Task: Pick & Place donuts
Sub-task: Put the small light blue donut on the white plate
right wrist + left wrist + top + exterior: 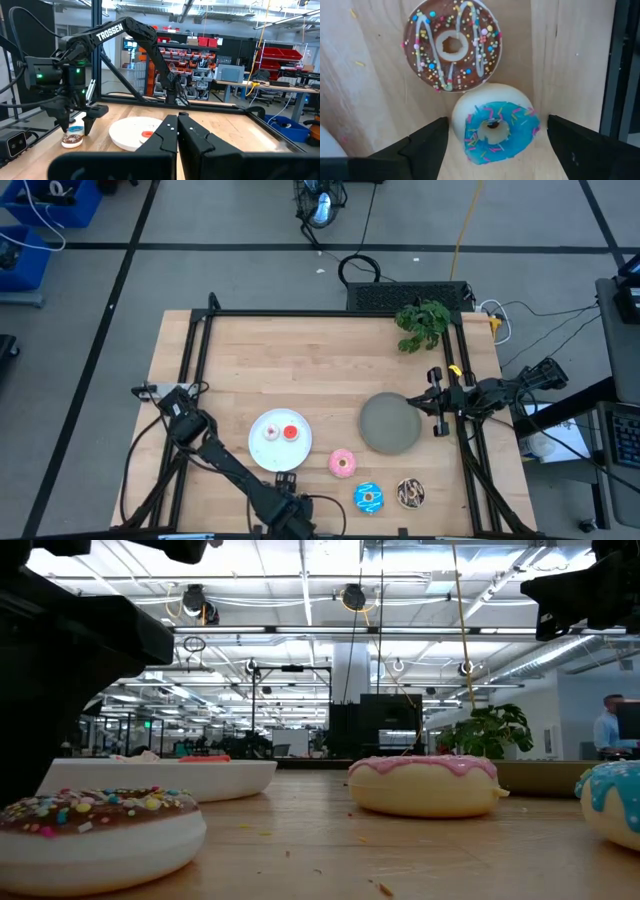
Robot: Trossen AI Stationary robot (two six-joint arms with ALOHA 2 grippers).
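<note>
The wooden surface (300, 350) carries a white plate (263, 444) and a grey plate (390, 423), with a leafy plant (422, 323) at the far edge. On the white plate two small donuts already lie, a red-orange one (291, 432) and a pale one (270, 431) whose colour cannot be made out. The grey plate holds nothing, so most of the work seems left.

The left tool (492, 145) hangs over the near edge with its fingers spread wide on either side of the blue sprinkled donut (494, 125), which sits between them but is not yet gripped. Just beyond it, touching or nearly so, lies the dark brown drizzled donut (451, 45). The pink donut (342, 463) rests a little off to the side of the tool, towards the grey plate.

The right tool (177, 125) waits beside the grey plate, fingers pressed together and holding nothing.
</note>
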